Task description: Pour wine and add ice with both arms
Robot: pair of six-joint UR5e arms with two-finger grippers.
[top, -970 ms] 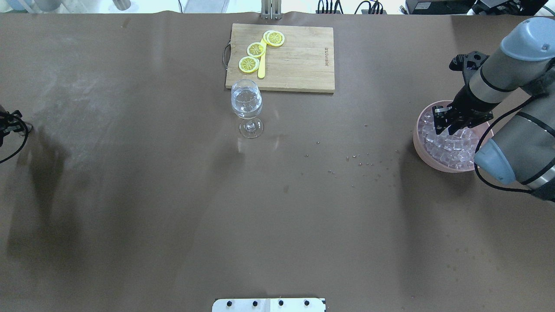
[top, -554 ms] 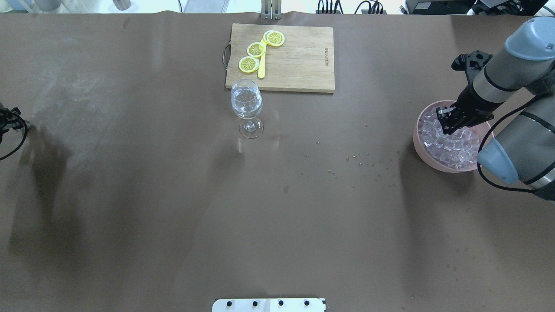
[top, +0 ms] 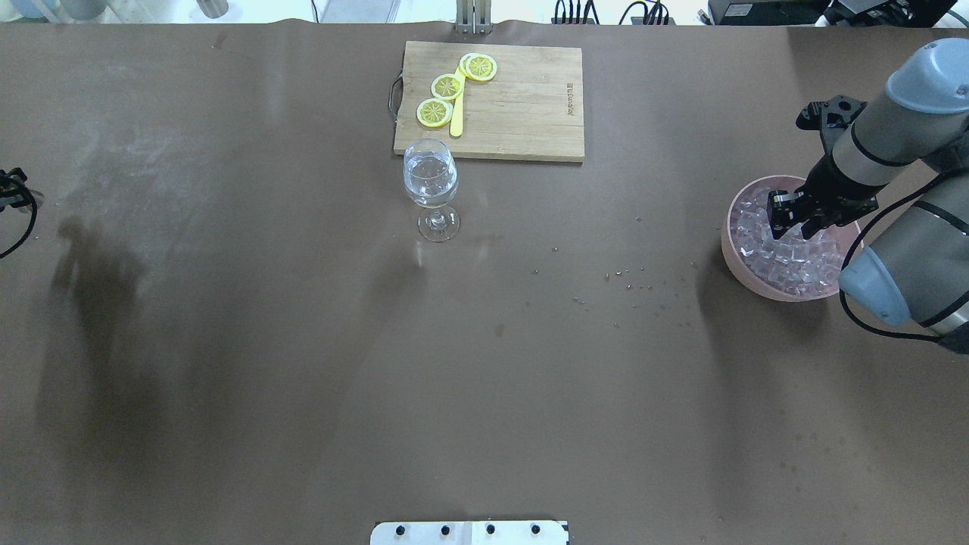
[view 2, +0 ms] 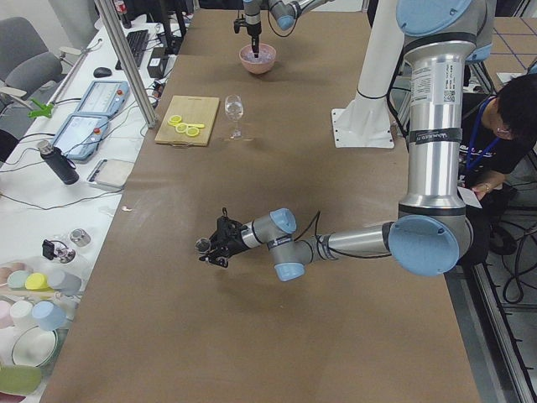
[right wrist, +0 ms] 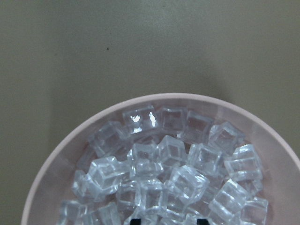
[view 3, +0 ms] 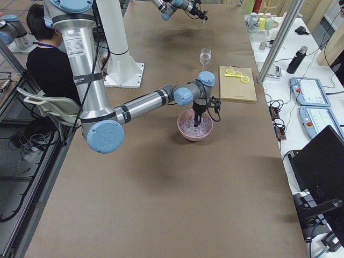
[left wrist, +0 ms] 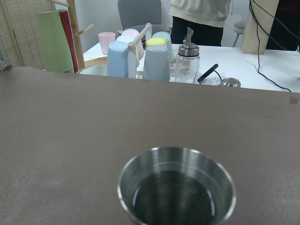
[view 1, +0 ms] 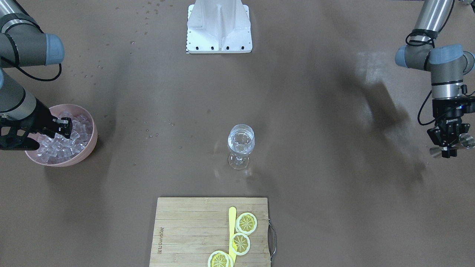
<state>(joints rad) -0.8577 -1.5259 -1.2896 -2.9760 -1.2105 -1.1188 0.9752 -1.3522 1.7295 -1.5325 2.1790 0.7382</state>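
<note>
At the table's right end, your right gripper pointed down into the pink bowl. Its two black fingers were spread apart, with their tips among the topmost ice. The cubes lay heaped across the whole bowl, and none lay outside it. Your left gripper, at the opposite end, was clamped on a small metal cup. It held the cup upright, with liquid showing inside. The wine glass stood upright near the table's middle, well apart from both grippers and with clear contents in its bowl. It was just beside the near corner of the wooden cutting board. Three lemon slices lay on that board along a yellow strip. Small specks dotted the brown cover between glass and bowl.
</note>
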